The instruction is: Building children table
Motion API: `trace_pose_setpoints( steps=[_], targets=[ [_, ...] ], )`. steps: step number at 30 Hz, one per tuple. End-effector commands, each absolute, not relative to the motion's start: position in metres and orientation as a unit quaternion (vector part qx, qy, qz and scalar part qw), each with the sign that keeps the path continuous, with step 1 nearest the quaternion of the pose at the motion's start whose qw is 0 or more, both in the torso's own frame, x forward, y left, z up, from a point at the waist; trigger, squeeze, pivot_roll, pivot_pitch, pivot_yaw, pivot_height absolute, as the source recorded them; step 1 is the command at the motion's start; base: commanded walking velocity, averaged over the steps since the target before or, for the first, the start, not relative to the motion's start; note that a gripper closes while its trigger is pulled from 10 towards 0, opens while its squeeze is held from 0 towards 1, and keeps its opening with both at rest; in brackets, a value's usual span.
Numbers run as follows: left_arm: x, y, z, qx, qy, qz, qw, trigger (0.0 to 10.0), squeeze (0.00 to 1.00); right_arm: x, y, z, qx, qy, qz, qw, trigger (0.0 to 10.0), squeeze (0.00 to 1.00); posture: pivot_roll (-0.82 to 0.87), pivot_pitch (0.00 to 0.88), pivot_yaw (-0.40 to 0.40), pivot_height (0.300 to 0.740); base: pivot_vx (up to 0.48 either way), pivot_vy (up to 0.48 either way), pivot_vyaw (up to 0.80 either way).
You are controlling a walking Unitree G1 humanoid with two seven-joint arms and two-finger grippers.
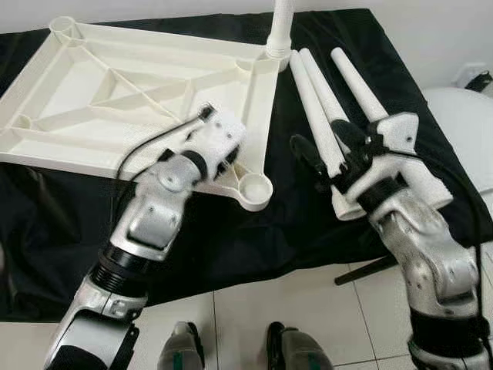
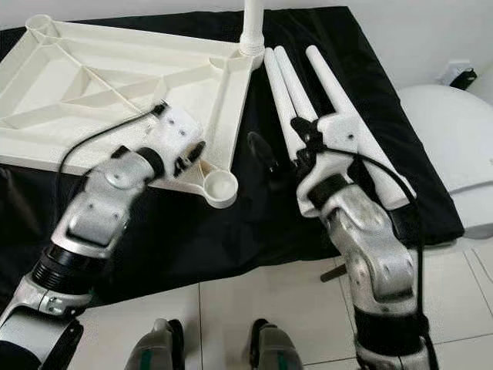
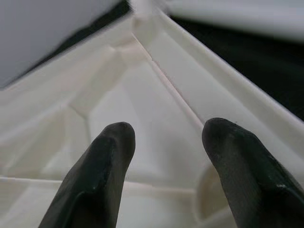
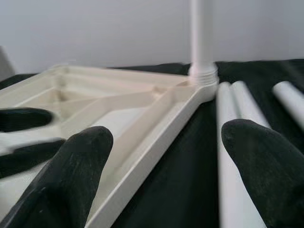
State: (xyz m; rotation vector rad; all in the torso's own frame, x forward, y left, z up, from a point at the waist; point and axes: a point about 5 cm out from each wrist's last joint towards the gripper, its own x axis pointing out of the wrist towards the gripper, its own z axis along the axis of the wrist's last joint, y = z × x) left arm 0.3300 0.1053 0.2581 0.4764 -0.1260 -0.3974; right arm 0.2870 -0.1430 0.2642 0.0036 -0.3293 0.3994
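Observation:
The white plastic tabletop (image 1: 139,85) lies upside down on a black cloth. One white leg (image 1: 281,23) stands upright in its far right corner socket. Three loose white legs (image 1: 320,108) lie side by side on the cloth to the right of it. My left gripper (image 3: 166,137) hovers open over the tabletop's near right corner, just short of the empty round socket (image 1: 256,187); nothing is between its fingers. My right gripper (image 1: 327,150) is open above the near ends of the loose legs, holding nothing.
The black cloth (image 1: 231,239) covers a low table whose near edge drops to white floor tiles. My feet (image 1: 231,351) stand just before it. A dark strut (image 1: 377,270) pokes out under the cloth. A white rounded object (image 1: 462,123) sits at the right.

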Motion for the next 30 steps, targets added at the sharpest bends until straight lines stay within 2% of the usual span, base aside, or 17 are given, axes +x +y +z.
trace_pose_setpoints(
  steps=[1,6,15,16,17,18,21,22,23,24,25,26,27,30],
  targets=[
    [0.329,0.114,0.267,0.212,-0.093,-0.143,0.962,10.0,0.00,0.289,-0.147,0.263,0.004,-0.166,0.177,0.970,10.0,0.00,0.02,0.201,-0.025,0.740,0.000,0.000,0.00],
    [0.322,0.123,0.278,0.159,-0.122,-0.123,0.972,10.0,0.00,0.305,-0.158,0.269,0.009,-0.183,0.118,0.976,10.0,0.00,0.03,0.185,-0.038,0.740,0.000,0.000,0.00],
    [0.313,0.123,0.284,0.125,-0.148,-0.141,0.971,10.0,0.00,0.325,-0.169,0.276,-0.008,-0.195,0.060,0.979,10.0,0.00,0.03,0.166,-0.047,0.740,0.000,0.000,0.00],
    [0.311,0.126,0.283,0.111,-0.153,-0.136,0.973,10.0,0.00,0.327,-0.170,0.277,-0.007,-0.194,0.052,0.980,10.0,0.75,0.04,0.150,-0.052,0.740,0.000,0.000,0.00],
    [0.311,0.129,0.282,0.098,-0.156,-0.129,0.974,10.0,0.00,0.329,-0.171,0.276,-0.007,-0.193,0.048,0.980,10.0,0.96,0.04,0.150,-0.052,0.740,0.000,0.000,0.00],
    [0.311,0.132,0.280,0.089,-0.155,-0.117,0.977,10.0,0.00,0.330,-0.169,0.275,-0.006,-0.189,0.052,0.980,10.0,1.00,0.04,0.142,-0.053,0.740,0.000,0.000,0.00],
    [0.312,0.137,0.276,0.076,-0.150,-0.100,0.981,10.0,0.00,0.332,-0.166,0.274,-0.007,-0.190,0.056,0.980,10.0,1.00,0.04,0.132,-0.056,0.740,0.000,0.000,0.00],
    [0.312,0.139,0.274,0.059,-0.150,-0.097,0.982,10.0,0.16,0.333,-0.163,0.274,-0.007,-0.193,0.056,0.980,10.0,1.00,0.04,0.122,-0.061,0.740,0.000,0.000,0.00],
    [0.312,0.139,0.274,0.059,-0.150,-0.097,0.982,10.0,0.16,0.333,-0.163,0.274,-0.007,-0.193,0.056,0.980,10.0,1.00,0.04,0.122,-0.061,0.740,0.000,0.000,0.00],
    [0.312,0.140,0.273,0.048,-0.149,-0.096,0.983,10.0,0.42,0.333,-0.162,0.273,-0.008,-0.195,0.054,0.979,10.0,1.00,0.04,0.122,-0.061,0.740,0.000,0.000,0.00],
    [0.312,0.141,0.272,0.047,-0.149,-0.094,0.983,10.0,0.64,0.335,-0.161,0.273,-0.009,-0.195,0.049,0.980,10.0,0.33,0.04,0.112,-0.063,0.740,0.000,0.000,0.00],
    [0.312,0.141,0.272,0.047,-0.149,-0.094,0.983,10.0,0.64,0.335,-0.161,0.273,-0.009,-0.195,0.049,0.980,10.0,0.33,0.04,0.112,-0.063,0.740,0.000,0.000,0.00],
    [0.311,0.140,0.272,0.050,-0.154,-0.097,0.982,10.0,1.00,0.339,-0.164,0.272,-0.014,-0.192,0.033,0.981,10.0,0.00,0.04,0.106,-0.065,0.740,0.000,0.000,0.00],
    [0.310,0.139,0.272,0.052,-0.154,-0.101,0.981,10.0,1.00,0.343,-0.167,0.272,-0.019,-0.191,0.019,0.981,10.0,0.00,0.04,0.102,-0.066,0.740,0.000,0.000,0.00]
  ],
)
